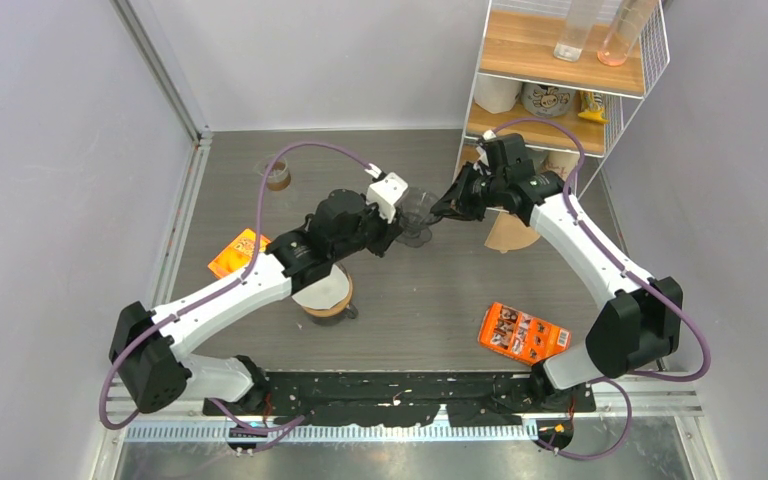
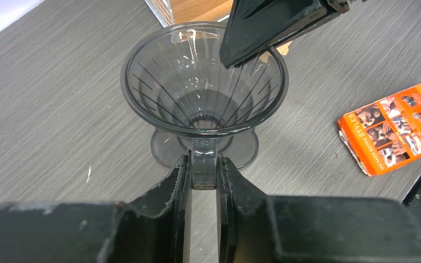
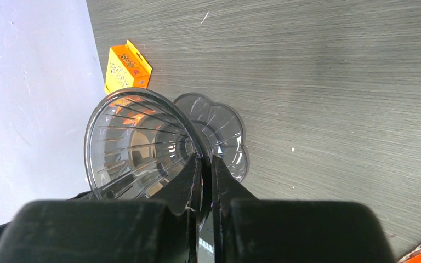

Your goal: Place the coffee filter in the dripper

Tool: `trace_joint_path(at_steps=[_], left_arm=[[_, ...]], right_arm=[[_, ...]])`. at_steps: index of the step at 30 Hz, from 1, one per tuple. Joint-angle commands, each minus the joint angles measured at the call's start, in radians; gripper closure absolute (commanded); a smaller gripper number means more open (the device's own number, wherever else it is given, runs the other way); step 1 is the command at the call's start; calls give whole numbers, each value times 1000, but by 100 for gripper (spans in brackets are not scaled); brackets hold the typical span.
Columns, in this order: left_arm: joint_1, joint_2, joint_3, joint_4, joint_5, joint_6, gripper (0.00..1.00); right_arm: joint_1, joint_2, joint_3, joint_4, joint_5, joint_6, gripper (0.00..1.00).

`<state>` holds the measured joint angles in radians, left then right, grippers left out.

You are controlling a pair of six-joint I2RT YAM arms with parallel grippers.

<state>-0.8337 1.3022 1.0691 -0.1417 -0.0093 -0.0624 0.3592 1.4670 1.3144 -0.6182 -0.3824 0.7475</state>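
My left gripper (image 2: pixel 204 169) and right gripper (image 3: pixel 206 163) are matte black. The dripper (image 2: pixel 164 87) is clear smoky grey with fine dark ribs. The table (image 2: pixel 49 109) is dark grey, wood-grained. The box (image 2: pixel 397 125) is bright orange with small photos and a white barcode.

**Item 1: dripper** (image 1: pixel 418 212) (image 2: pixel 203 82) (image 3: pixel 137 142). Smoky transparent plastic cone with a wide round rim. Straight ribs run down the inner wall to a hole at the bottom. It has a scalloped, flower-shaped foot (image 3: pixel 219 129) and a small loop handle (image 2: pixel 204 170).
- Pose: upright, mouth open and unfilled, mid-desk (image 1: pixel 430 290). The foot is off the desk.
- Hold: the left pincer (image 2: pixel 204 164) is clamped on the handle. The right pincer (image 3: pixel 205 164) is pinched on the rim and wall at the opposite side.

**Item 2: coffee filter** (image 1: pixel 510 232). Brown paper, fan-shaped, lying flat on the desk. It sits near the dripper on the right arm's side, apart from it, with one edge hidden beneath that arm.
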Motion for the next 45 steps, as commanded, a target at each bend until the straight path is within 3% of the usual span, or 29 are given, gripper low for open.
trace_joint_path(at_steps=[1,3,5,11,13,20,24,28,34,45], left_arm=[[-15,17,54,75,-42,26,88],[-18,20,59,79,-45,28,100],[-19,19,56,97,-46,33,100],[-18,-7,35,183,-157,92,100],[-18,-21,24,212,-190,96,100],[62,-66,-18,295,-193,70,100],[194,-123,-73,400,-134,4,100],[320,-143,-97,466,-161,-1,100],[512,-70,-113,597,-230,-21,100],[708,81,-161,734,-179,-59,100]], right_arm=[[4,-26,12,47,-25,-1,95],[4,-28,9,44,-27,-14,94],[5,-34,3,49,-22,-30,89],[-4,-105,9,84,31,-88,33],[-18,-162,-7,112,114,-78,3],[-67,-361,-93,156,310,-71,4],[-88,-420,-164,157,361,-94,4],[-105,-455,-225,161,378,-106,5],[-133,-459,-285,172,362,-126,5],[-155,-440,-313,197,355,-84,5]])
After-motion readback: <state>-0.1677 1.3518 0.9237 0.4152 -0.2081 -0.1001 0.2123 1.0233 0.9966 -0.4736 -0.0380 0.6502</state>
